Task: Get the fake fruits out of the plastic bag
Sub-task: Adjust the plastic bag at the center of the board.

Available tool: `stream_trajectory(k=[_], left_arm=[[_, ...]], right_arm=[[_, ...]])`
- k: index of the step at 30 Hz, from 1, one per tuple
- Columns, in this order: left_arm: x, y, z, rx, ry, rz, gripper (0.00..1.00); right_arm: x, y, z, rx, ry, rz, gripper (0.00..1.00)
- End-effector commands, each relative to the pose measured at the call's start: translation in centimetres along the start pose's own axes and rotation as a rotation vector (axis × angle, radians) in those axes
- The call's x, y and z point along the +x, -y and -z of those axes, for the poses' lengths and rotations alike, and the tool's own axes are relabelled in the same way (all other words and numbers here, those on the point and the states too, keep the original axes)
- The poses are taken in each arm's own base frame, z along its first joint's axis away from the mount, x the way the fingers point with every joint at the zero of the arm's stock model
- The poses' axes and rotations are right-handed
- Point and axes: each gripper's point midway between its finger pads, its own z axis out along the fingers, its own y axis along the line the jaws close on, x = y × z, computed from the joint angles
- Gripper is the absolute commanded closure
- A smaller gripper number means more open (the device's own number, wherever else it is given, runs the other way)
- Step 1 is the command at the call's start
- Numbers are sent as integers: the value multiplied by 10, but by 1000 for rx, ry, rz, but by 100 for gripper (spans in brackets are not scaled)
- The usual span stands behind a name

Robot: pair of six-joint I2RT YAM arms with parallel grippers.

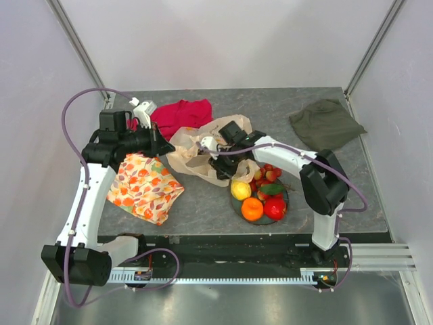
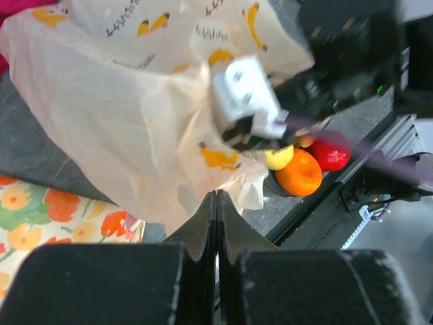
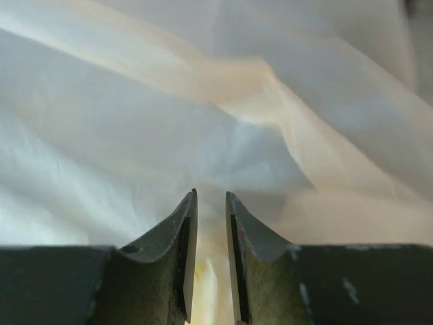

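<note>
The translucent beige plastic bag lies crumpled mid-table. My left gripper is shut, its tips pinching the bag's left edge. My right gripper reaches into the bag from the right. Its jaws stand a small gap apart, with only bag film in front of them. The fake fruits rest on a dark plate right of the bag: a yellow lemon, an orange, a red apple and small red berries.
A red cloth lies behind the bag. An orange-flowered cloth is at the front left and a green cloth at the back right. The plate sits close to the table's front edge.
</note>
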Motion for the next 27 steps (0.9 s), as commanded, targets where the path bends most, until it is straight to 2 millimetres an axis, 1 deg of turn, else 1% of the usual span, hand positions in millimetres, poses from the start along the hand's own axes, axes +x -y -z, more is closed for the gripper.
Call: stream_trajectory(k=[1,2,4,5,7,9,10,11,12,13,14,15,16,17,18,19,20,21,24,27], left_arm=[[1,-1,4,-10,35,9,98],[2,-1,3,-8,34,5,99],[0,-1,4,-9,40,-11,98],[-1,-1,5,-11,44,-20,99],[-3,-1,6,-11,46,-37,99],[-5,-1,8,-18,55,-50,98],[-4,-1,9,-19,55,-51,98],[-5,-1,9,-22,55,-51,99],[-6,0,10,-22,60,-55,98],[-6,-1,10,-23,59,-52,98],[-7,-1,10,-24,60,-52,98],[-8,-1,10,-25,65,-50,99],[-9,-2,10,-26,65,-46,99],[-8,-3,10,-26,62,-41,98],[-9,-3,10,-28,67,-35,98],[-9,-4,9,-27,67,-30,98],[-9,-5,8,-27,66,-24,98],[-9,-4,8,-22,66,-16,99],[-9,-3,9,-15,68,-16,98],[-10,-3,9,-16,72,-15,99]], right_arm=[[-43,13,55,15,165,-57,68],[-53,19,60,37,191,-59,68],[-64,24,63,65,223,-72,66],[-75,30,66,82,254,-83,66],[-86,34,66,86,277,-94,65],[-95,40,62,88,290,-115,65],[-95,44,54,80,281,-127,65],[-103,46,56,82,297,-130,65],[-105,48,54,81,298,-136,64],[-104,52,46,81,291,-150,64],[-109,55,45,90,301,-159,64],[-110,61,42,110,297,-192,64],[-107,67,32,122,282,-219,63],[-112,73,30,149,289,-238,59],[-112,81,28,187,291,-297,48],[-111,84,19,186,290,-312,44],[-116,85,17,193,299,-323,40],[-115,90,15,228,298,-361,32],[-118,92,4,246,303,-402,25],[-120,94,-2,269,306,-446,23]])
